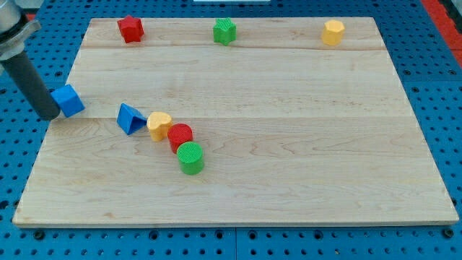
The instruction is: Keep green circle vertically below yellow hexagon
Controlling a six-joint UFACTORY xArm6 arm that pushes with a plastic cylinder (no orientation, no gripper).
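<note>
Resting at the board's left edge, my tip (48,115) touching the blue cube (69,100); a bare rod, gripping nothing. Lying low and left of centre, the green circle (191,157), touching the red circle (180,135), well apart from my tip. Sitting far off at the view's top right, the yellow hexagon (333,32); probably not yet aligned, green circle far to its left.

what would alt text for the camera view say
My tip sits at the wooden board's left edge, touching a blue cube. A blue triangle, yellow heart, red circle and green circle form a diagonal chain; the yellow hexagon is top right.
</note>
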